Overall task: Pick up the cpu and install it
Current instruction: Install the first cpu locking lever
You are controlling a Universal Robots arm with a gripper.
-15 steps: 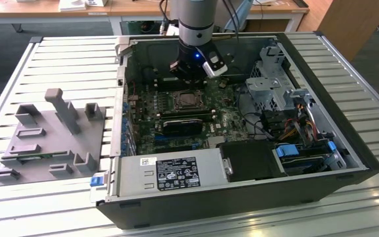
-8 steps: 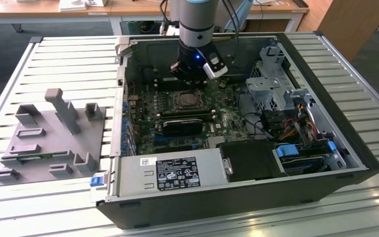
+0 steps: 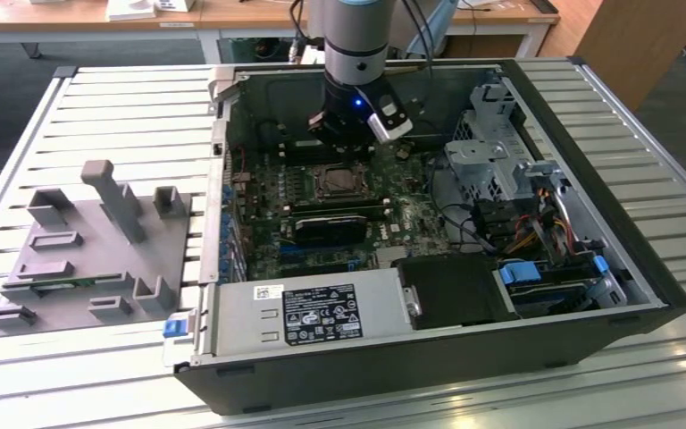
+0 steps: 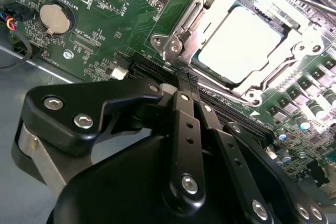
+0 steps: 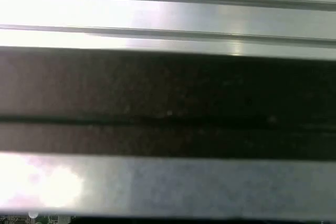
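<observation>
Cpu (image 4: 239, 43) flat in its motherboard socket, shiny top upward; pincer (image 4: 184, 80) closed, empty, just beside it.

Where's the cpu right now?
The cpu sits in the motherboard's socket, inside its metal frame, just beyond the gripper in the second wrist view.

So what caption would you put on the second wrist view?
The gripper hangs above the motherboard, beside the cpu sitting in its socket.

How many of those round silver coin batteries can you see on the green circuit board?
1. In the second wrist view a single coin battery sits in its round holder on the motherboard, apart from the cpu in its socket. Others may be hidden.
</observation>
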